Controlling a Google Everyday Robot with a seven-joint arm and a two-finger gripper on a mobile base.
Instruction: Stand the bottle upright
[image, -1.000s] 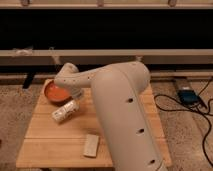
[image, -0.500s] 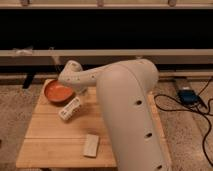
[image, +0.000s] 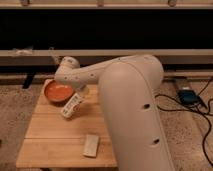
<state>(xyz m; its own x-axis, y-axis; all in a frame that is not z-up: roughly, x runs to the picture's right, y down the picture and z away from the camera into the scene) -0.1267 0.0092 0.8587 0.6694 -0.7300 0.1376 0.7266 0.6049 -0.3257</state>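
Arm (image: 132, 110): white, reaching left over the table.
Table (image: 50, 137): wooden.
Bowl (image: 48, 90): orange, just left of the gripper (image: 81, 94); nothing visible inside.
Bottle (image: 71, 106): white, aslant just below the gripper. It is steeper than a second ago, so it is judged partway to upright.
Block (image: 91, 145): beige, well apart, toward the near edge.
Gripper: at the bottle's upper end; whether it is closed cannot be told.

Claw (image: 80, 94) mostly hid behind arm (image: 92, 75), nr bottle (image: 71, 105) top end.

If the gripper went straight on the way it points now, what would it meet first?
Probably the bottle, which lies tilted directly at the gripper. Below that is the table. Depth is unclear.
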